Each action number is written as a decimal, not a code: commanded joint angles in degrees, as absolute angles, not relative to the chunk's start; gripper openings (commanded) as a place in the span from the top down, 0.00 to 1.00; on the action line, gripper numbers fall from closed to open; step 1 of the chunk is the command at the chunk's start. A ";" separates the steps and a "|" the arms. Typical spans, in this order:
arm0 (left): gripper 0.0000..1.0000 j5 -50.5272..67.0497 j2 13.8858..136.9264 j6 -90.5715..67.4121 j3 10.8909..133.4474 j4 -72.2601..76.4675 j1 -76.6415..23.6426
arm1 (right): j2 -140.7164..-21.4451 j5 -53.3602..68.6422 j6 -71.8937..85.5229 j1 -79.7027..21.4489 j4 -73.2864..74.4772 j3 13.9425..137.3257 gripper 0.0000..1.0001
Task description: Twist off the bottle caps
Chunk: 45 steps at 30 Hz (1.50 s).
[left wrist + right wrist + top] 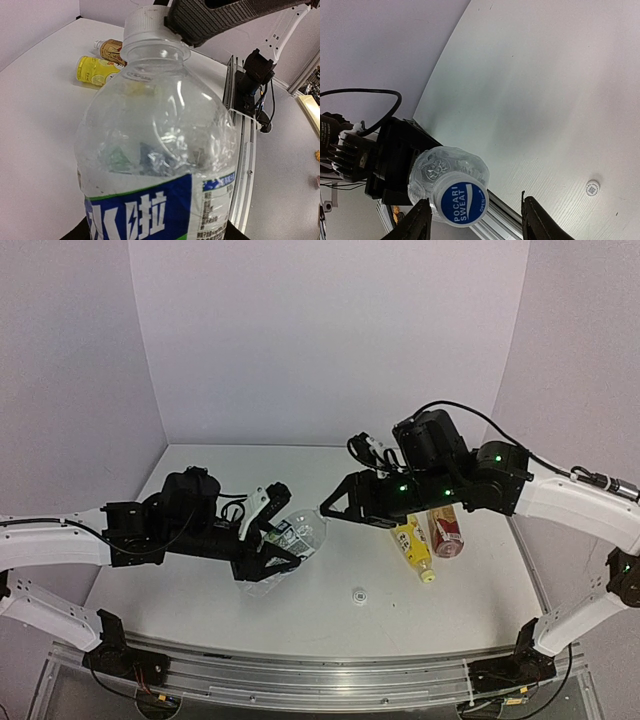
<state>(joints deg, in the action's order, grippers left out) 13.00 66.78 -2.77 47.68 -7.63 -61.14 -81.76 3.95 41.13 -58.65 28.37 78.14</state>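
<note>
The left pincer (268, 540) clamps the clear, blue-white-labelled plastic bottle (298, 535). Its long axis points into the right pincer (475, 200), whose parted jaws straddle the blue-topped white cap (458, 204).

The clear bottle (155, 135) bears on its blue label (145, 217) large white Chinese characters "水" and "啦" with a lightning-bolt sign between, its fine print unreadable, while its cap (458, 203) reads "POCARI SWEAT".

Clear bottle (160, 150), cap (145, 22) perhaps against right gripper (185, 22)
</note>
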 commanded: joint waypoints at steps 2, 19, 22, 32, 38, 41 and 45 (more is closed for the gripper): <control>1.00 12.08 66.54 -2.20 50.17 -6.37 -61.06 | -82.46 5.93 43.49 -58.74 28.39 81.21 0.46; 1.00 12.23 67.00 -1.76 49.39 -4.95 -61.07 | -83.93 6.80 44.58 -58.75 28.30 83.00 0.67; 1.00 11.29 67.06 -1.96 49.41 -4.70 -61.04 | -84.15 8.96 44.56 -58.72 28.30 83.33 0.79; 1.00 22.51 61.25 -5.47 42.83 5.91 -61.03 | -81.86 31.67 25.84 -58.76 28.19 80.93 1.00; 1.00 38.10 56.64 -12.17 37.38 19.54 -61.03 | -78.36 51.69 10.68 -58.77 28.37 77.34 1.00; 1.00 40.14 57.22 -15.52 37.73 22.03 -61.04 | -77.09 55.93 1.57 -58.85 29.14 75.69 1.00; 1.00 42.28 58.40 -17.25 38.40 23.63 -61.01 | -76.85 53.72 -8.53 -58.86 33.91 75.29 1.00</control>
<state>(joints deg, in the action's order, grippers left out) 40.56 58.63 -12.45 36.29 10.84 -62.33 -78.06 44.71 5.75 -57.21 26.61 76.47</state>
